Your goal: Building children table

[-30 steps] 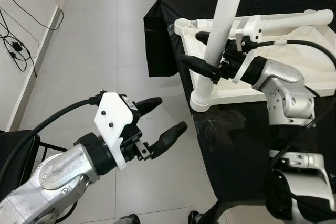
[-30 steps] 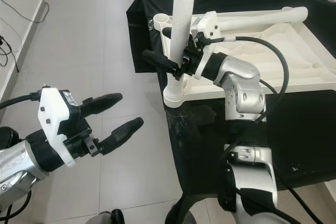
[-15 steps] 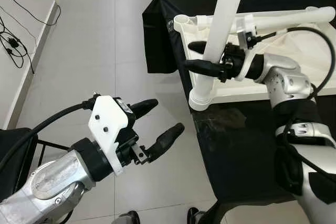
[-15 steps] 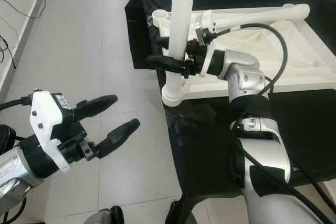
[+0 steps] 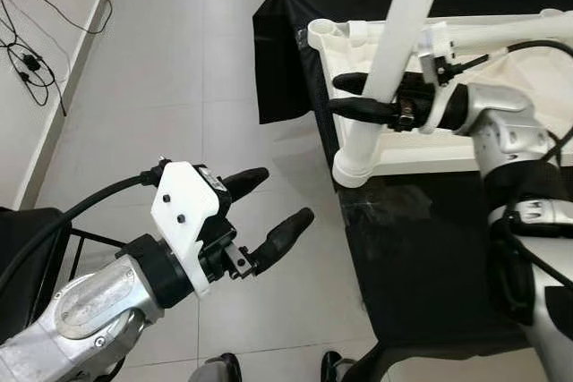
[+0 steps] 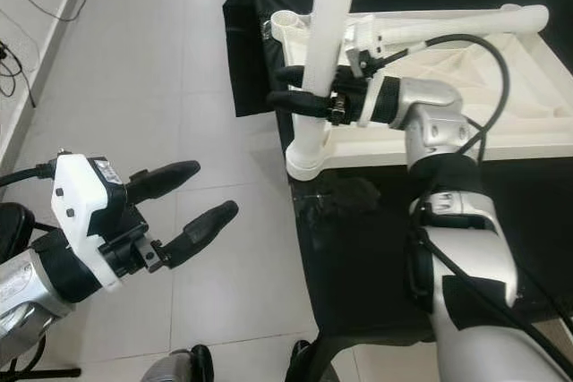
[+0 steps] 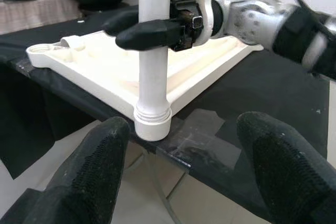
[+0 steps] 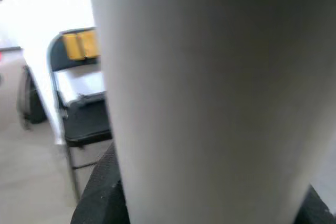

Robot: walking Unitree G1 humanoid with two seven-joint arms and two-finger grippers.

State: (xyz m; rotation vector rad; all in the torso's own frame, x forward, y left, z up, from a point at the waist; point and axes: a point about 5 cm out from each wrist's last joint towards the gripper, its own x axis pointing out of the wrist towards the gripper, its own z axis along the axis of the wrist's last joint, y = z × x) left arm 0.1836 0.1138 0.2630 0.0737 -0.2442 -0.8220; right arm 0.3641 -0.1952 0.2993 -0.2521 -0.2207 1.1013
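One leg [image 5: 394, 64] stands upright in the near-left corner socket of the upturned white tabletop [image 5: 501, 154] on the black-draped table [image 6: 376, 248], and my right gripper [image 5: 374, 97] pinches it partway up. Compared with a second ago the wrist has rolled and the forearm has straightened, so I judge I'm twisting the leg home. A second leg [image 6: 448, 21] lies across the far rim. My left gripper [image 5: 273, 207] hovers over the floor tiles [image 5: 179, 87], fingers spread and holding nothing. Cables [image 5: 31, 64] trail by the far-left wall; nothing blocks the socket.
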